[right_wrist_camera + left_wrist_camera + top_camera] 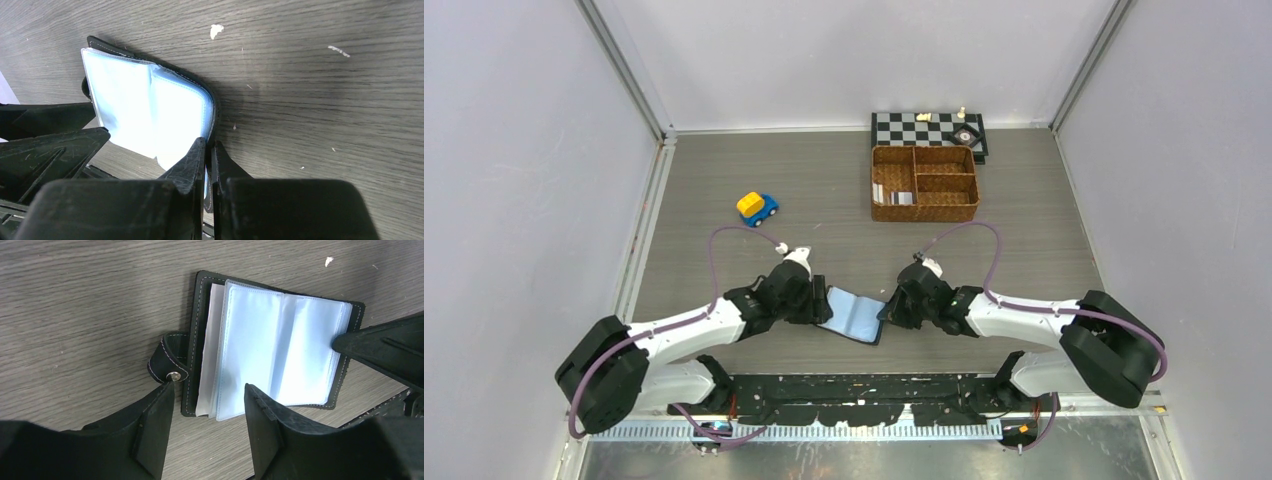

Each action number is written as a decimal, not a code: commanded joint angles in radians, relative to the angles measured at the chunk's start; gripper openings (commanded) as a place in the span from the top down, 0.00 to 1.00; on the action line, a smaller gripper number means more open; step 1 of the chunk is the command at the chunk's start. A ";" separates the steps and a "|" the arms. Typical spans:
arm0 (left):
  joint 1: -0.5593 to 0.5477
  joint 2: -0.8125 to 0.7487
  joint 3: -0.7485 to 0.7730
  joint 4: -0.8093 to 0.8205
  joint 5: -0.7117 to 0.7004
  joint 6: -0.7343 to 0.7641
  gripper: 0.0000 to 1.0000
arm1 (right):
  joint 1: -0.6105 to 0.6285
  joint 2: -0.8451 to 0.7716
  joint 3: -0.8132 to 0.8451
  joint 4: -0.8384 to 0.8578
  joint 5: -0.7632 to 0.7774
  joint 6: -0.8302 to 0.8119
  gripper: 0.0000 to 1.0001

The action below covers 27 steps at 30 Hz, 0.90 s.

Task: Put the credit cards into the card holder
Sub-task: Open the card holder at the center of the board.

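The card holder (856,315) lies open on the table between my two grippers, its pale blue plastic sleeves (270,355) facing up and its snap tab (167,365) sticking out to the side. My right gripper (209,150) is shut on the card holder's (145,105) black cover and sleeve edge. My left gripper (207,405) stands open at the opposite edge, its fingers (157,425) straddling the sleeve corner without pinching it. The credit cards (894,196) sit in the left compartment of the wicker basket, far from both grippers.
The brown wicker basket (924,183) stands at the back, with a chessboard (929,128) and small pieces behind it. A blue and yellow toy car (757,207) sits at the back left. Grey walls enclose the table on three sides.
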 commanded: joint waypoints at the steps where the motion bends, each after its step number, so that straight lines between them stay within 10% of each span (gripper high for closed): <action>1: 0.016 0.029 -0.002 0.037 0.049 -0.048 0.46 | 0.006 0.008 -0.009 0.023 0.034 -0.016 0.96; 11: 0.019 0.053 -0.031 0.043 0.044 -0.083 0.48 | 0.006 0.015 -0.007 0.040 0.030 -0.016 0.96; 16: 0.018 0.067 -0.043 0.117 0.086 -0.093 0.68 | 0.004 0.018 -0.005 0.039 0.032 -0.020 0.94; 27: 0.034 0.025 -0.050 0.144 0.099 -0.077 0.89 | -0.139 -0.106 0.181 -0.301 0.044 -0.241 0.39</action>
